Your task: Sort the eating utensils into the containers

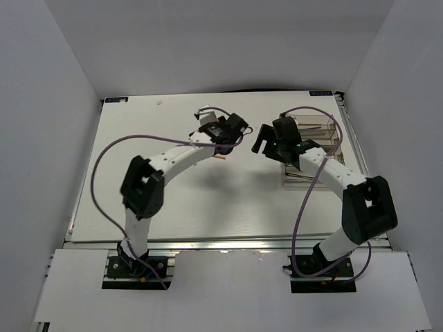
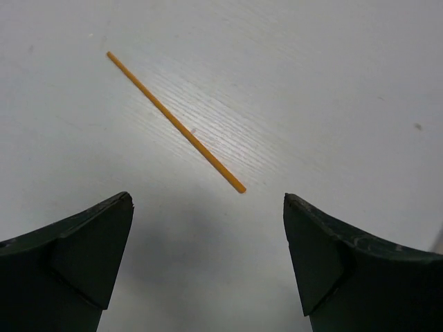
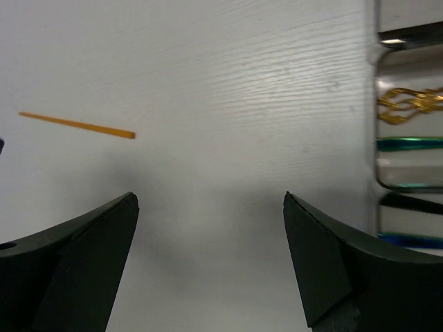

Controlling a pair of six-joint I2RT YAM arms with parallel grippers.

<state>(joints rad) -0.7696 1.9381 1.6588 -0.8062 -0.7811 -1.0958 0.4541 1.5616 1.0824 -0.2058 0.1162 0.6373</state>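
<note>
So the tabletop (image 1: 138,138) is pale with a faint wood grain, boxed in by plain white walls (image 1: 55,104) on the sides and back.

The left fingers (image 2: 114,221) are spread wide, with only tabletop showing in the gap. An orange chopstick (image 2: 176,124) lies flat just ahead of them on a diagonal. Its near end is roughly in front of the gap and its far end runs off up and to the left. It's not touching either finger.

The right fingers (image 3: 118,221) are spread just as wide and aren't pinching anything either. From there the same chopstick sits ahead and off to the left. The clear tray (image 3: 376,166) is ahead and to the right, well apart from the chopstick.

The tray is cut off by the frame edge, so I only get its end. There's a gold fork (image 3: 408,104) in one compartment, then a teal piece (image 3: 408,143) and a blue piece (image 3: 412,241) nearer the fingers. I can't tell what those two are. From the top camera, the right arm (image 1: 332,173) covers a good part of the tray.
</note>
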